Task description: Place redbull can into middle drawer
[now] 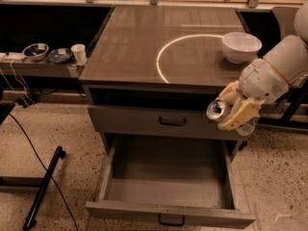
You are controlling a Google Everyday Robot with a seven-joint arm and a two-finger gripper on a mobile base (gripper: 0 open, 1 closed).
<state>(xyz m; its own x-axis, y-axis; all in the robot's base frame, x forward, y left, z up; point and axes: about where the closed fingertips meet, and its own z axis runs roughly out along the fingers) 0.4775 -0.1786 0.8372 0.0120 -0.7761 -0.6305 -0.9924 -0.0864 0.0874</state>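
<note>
My gripper (230,110) is shut on the redbull can (218,109), a slim silvery can held tilted on its side with its shiny round top facing the camera. It hangs in front of the cabinet's right front corner, off the tabletop, above the right side of the middle drawer (168,207). That wide grey drawer is pulled fully out at the bottom of the cabinet and its tray holds nothing. The handled grey drawer (172,121) above it is closed.
A white bowl (241,46) stands at the right of the brown tabletop (144,47), beside a white circle marking. A side shelf at left holds two bowls (35,50) and a white cup (78,53). A black cable and stand leg (43,186) lie on the floor at left.
</note>
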